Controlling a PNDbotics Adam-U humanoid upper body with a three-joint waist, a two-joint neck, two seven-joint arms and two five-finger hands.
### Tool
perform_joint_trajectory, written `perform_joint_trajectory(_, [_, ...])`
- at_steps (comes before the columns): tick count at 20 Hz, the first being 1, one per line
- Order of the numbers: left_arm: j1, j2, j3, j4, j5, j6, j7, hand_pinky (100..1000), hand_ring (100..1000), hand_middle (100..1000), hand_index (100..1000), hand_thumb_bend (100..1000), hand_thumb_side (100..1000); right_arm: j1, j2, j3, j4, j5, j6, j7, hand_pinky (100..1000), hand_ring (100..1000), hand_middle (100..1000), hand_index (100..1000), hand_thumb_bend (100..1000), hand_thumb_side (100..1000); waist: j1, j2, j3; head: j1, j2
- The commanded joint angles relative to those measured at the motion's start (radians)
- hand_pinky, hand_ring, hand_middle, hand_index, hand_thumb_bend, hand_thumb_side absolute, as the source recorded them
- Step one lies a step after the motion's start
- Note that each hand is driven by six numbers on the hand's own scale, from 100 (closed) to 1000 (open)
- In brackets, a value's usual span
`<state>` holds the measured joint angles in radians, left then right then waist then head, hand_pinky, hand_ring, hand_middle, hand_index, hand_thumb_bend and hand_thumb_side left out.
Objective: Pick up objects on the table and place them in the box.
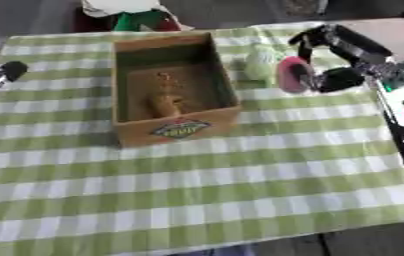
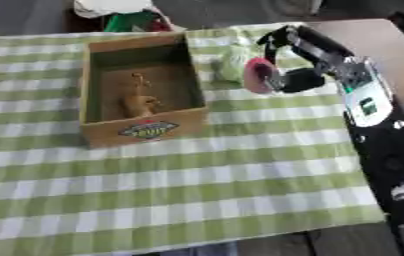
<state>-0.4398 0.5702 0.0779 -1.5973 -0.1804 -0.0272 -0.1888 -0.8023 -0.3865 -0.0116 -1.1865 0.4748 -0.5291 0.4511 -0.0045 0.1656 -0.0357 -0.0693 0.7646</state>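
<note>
Step in hand: pick-up of the pink thing (image 1: 289, 75), just right of the box (image 1: 173, 127) on the worktop (image 1: 240, 190). Right robot hand (image 2: 286, 65) has its fingers curled round the pink thing, grasping it; it is lifted clear of the cloth. A pale green thing (image 1: 260, 64) lies between it and the box wall. Box already holds something tan (shape unclear). Left robot hand (image 1: 4, 72) shows only partly at left edge; finger state undeterminable. Next, by my reading: carry left over the rim, release inside.

Both eye views look steeply down from the head onto the checked surface (image 1: 240, 200), facing its far edge. They share the box (image 2: 140, 127) and right hand (image 2: 297, 80), seemingly at arm's reach.
</note>
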Motion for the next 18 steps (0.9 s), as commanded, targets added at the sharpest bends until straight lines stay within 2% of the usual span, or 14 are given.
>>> perform_joint_trajectory(1, [-0.005, 0.004, 0.016, -0.034, 0.016, 0.002, 0.010, 651, 577, 598, 768, 640, 379, -0.073, 0.012, 0.018, 0.019, 0.035, -0.005, -0.053, 769, 853, 512, 256, 100, 198, -0.001, -0.020, 0.013, -0.011, 0.000])
perform_joint_trajectory(9, [0.005, -0.052, 0.019, -0.094, 0.046, 0.014, 0.025, 645, 572, 592, 763, 630, 367, -0.236, 0.116, 0.057, 0.196, 0.154, -0.022, -0.153, 771, 855, 519, 259, 100, 198, -0.004, -0.003, 0.075, -0.036, -0.015])
perform_joint_trajectory(14, [-0.005, -0.081, 0.011, -0.115, 0.058, 0.023, 0.018, 644, 572, 592, 763, 628, 367, -0.282, 0.197, 0.060, 0.282, 0.246, -0.039, -0.174, 772, 858, 524, 265, 100, 199, -0.003, 0.002, 0.098, -0.048, -0.022])
perform_joint_trajectory(18, [-0.016, -0.097, 0.003, -0.123, 0.063, 0.025, 0.007, 645, 572, 592, 763, 629, 368, -0.291, 0.247, 0.071, 0.337, 0.322, -0.055, -0.158, 777, 866, 548, 330, 100, 205, 0.000, 0.006, 0.111, -0.054, -0.027])
